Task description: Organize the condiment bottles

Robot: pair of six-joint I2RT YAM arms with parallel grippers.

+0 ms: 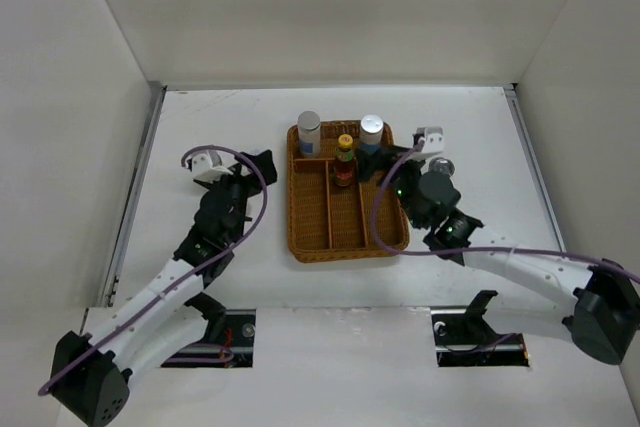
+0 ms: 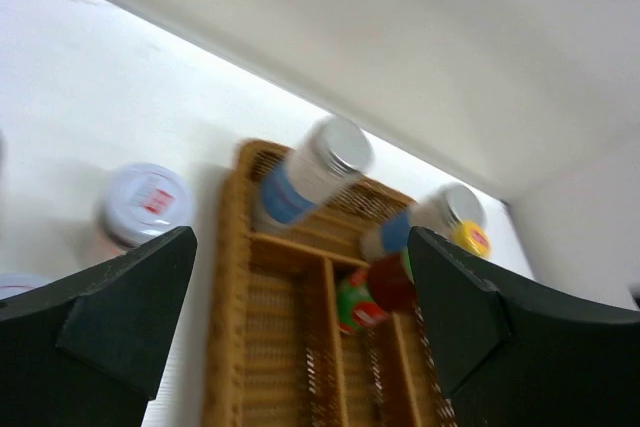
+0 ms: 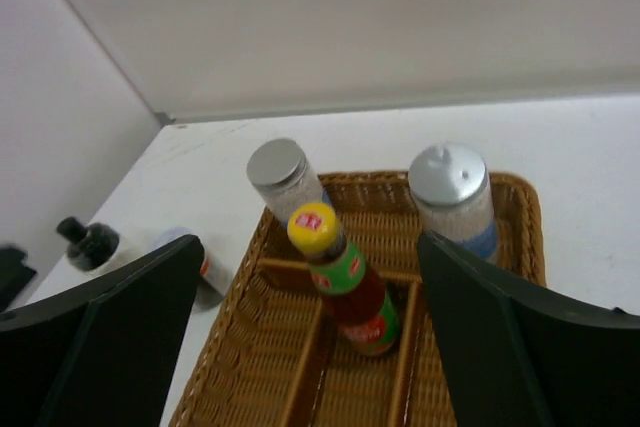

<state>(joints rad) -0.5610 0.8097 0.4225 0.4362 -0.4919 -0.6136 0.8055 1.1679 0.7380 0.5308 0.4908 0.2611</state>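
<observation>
White table [image 1: 220, 117]. On it, a brown wicker basket [image 1: 300, 237], divided, its long side running away from the arm bases: one crosswise section at the far end, three long slots nearer.

Left gripper [image 2: 302, 242]: hovering left of the basket, black fingers spread wide, grasping nothing. Right gripper [image 3: 310, 242]: by the basket's right rim, likewise slack, fingers wide apart and touching no bottle.

In the far crosswise section, upright and well apart: left silver-topped shaker [image 1: 309, 132] and right silver-topped shaker [image 1: 372, 131]. Whitish contents in both, a blue band round each, no writing legible.

At the far end of the middle long slot, between and just nearer than the two shakers: slim red sauce bottle [image 3: 355, 297], upright. Yellow cap with a red mark on top, green neck band, red label with pale lettering too small to read.

Outside the basket, on the table just beside its left wall: white-lidded brown jar [image 2: 145, 205], upright, red printed mark on the lid, its text blurred. Farther left, seen from the right wrist: black-capped pale shaker [image 3: 90, 244], standing on the table, no label discernible.
</observation>
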